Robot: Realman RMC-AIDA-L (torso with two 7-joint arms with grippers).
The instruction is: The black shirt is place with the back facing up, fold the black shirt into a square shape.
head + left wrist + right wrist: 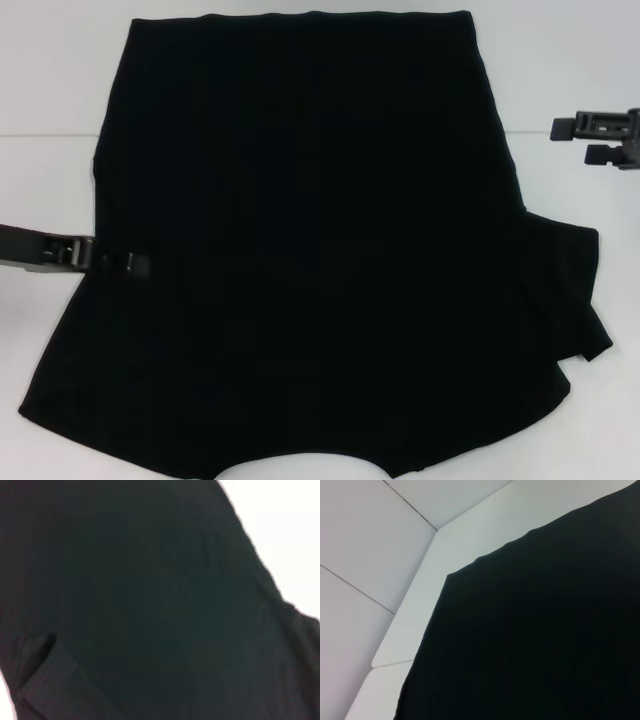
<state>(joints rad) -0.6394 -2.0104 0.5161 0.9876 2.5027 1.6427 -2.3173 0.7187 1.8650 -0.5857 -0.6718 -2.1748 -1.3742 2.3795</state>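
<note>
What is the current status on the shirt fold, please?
Left gripper at shirt's left edge. Right gripper off the cloth, right side. Black shirt flat, right sleeve out. Nothing in the way.

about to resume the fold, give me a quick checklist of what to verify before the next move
1. Black shirt lies flat, plain side up, no lettering showing: ok.
2. Left sleeve folded in: ok. Right sleeve sticks out: not ok.
3. Left gripper at the shirt's left edge: ok; holding fabric: cannot tell.
4. Right gripper apart from the shirt, over the white table: ok.
5. Shirt's near neck edge fully on the table: cannot tell, cut off in the head view.
</note>
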